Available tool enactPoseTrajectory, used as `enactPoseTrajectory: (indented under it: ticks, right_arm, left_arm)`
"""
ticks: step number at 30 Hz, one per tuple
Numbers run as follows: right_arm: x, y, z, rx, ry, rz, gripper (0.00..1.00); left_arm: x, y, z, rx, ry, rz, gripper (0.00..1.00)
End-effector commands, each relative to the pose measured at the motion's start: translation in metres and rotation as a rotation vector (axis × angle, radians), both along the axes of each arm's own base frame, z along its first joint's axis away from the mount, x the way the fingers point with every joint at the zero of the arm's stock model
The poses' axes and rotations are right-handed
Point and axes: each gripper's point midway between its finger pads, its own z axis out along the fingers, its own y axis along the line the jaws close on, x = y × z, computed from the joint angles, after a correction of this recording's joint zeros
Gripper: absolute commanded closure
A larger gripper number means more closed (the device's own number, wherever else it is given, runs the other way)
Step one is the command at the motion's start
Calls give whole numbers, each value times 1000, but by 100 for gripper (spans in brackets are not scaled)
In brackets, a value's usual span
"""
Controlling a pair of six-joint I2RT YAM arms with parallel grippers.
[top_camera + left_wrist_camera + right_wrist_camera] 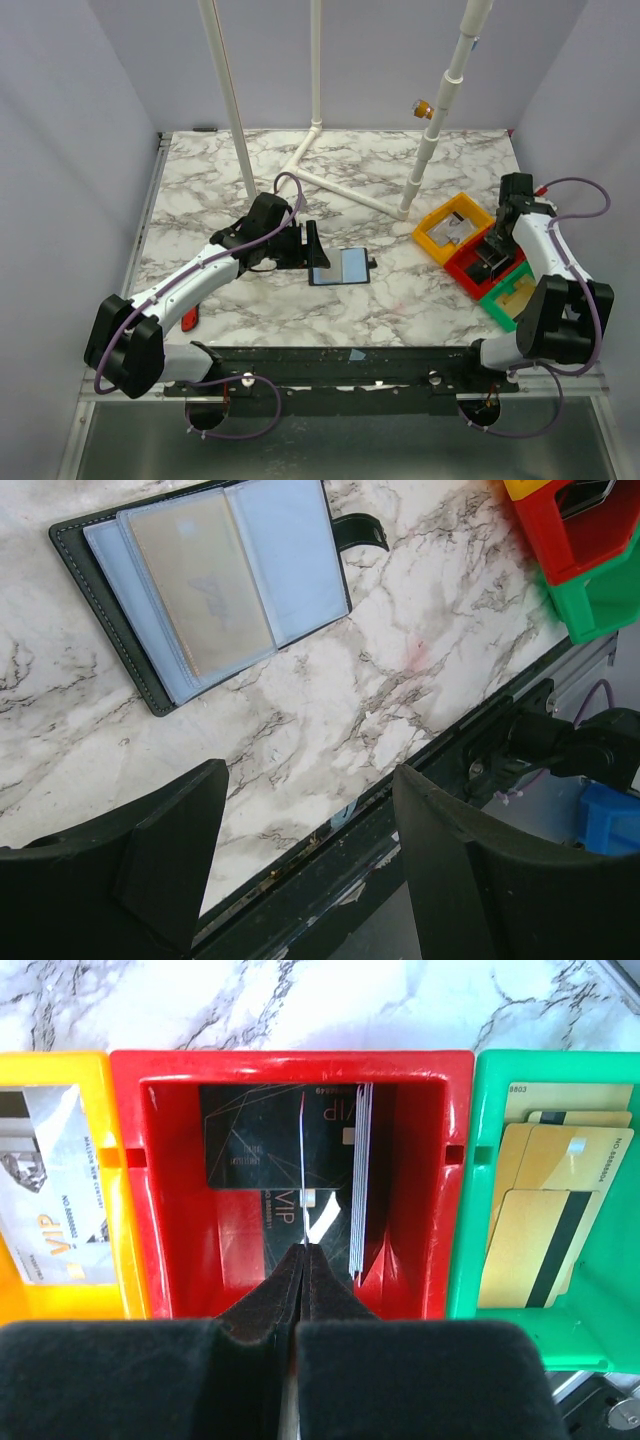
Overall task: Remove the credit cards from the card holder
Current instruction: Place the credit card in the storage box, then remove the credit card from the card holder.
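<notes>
From above, the card holder [340,266] lies open and flat on the marble table [400,190] near its middle, bluish inside facing up, with the left gripper [303,248] just beside its left edge and not touching it. Across the table, the right gripper [492,255] hangs over the red bin [470,272], which sits between a yellow bin [440,222] and a green bin [505,305]. At the left wrist, the two fingers [130,870] stand wide apart and hold nothing. Beyond them, a tan card [205,585] sits in a clear sleeve of the open card holder [120,650], whose tab [360,530] points away from the sleeves. At the right wrist, the right gripper [301,1255] is clamped on a thin card [302,1160] seen edge-on inside the red bin [150,1160], above black VIP cards [250,1140]. A silver VIP card [50,1190] lies in the yellow bin [60,1060], and gold cards [560,1170] lie in the green bin [470,1290].
</notes>
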Motion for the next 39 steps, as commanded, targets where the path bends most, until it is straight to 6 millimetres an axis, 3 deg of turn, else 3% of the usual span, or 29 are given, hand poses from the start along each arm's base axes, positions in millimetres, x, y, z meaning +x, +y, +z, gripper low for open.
enactPoseTrajectory:
  ticks: [1, 6, 9, 17, 18, 28, 35, 39]
  right_arm:
    - [-3, -19, -4, -69, 19, -43, 99]
    - [-6, -20, -4, -64, 28, -48, 97]
    - [-3, -12, -2, -22, 11, -19, 81]
    - [8, 8, 21, 68, -79, 68, 26]
    - [9, 10, 23, 73, -88, 76, 23]
    - [15, 43, 40, 152, -169, 163, 15]
    - [22, 92, 52, 222, -255, 285, 14]
    - [23, 122, 50, 280, -286, 369, 14]
  left_arm:
    - [-1, 0, 4, -17, -17, -12, 31]
    - [-1, -1, 3, -18, -13, -15, 31]
    - [0, -2, 2, -19, -11, -15, 31]
    - [0, 0, -1, -11, -6, -10, 31]
    - [0, 0, -1, -9, -6, -9, 31]
    - [2, 4, -5, 15, 1, 10, 31]
    - [6, 8, -14, 42, 21, 44, 31]
    - [10, 7, -23, 50, 46, 61, 33]
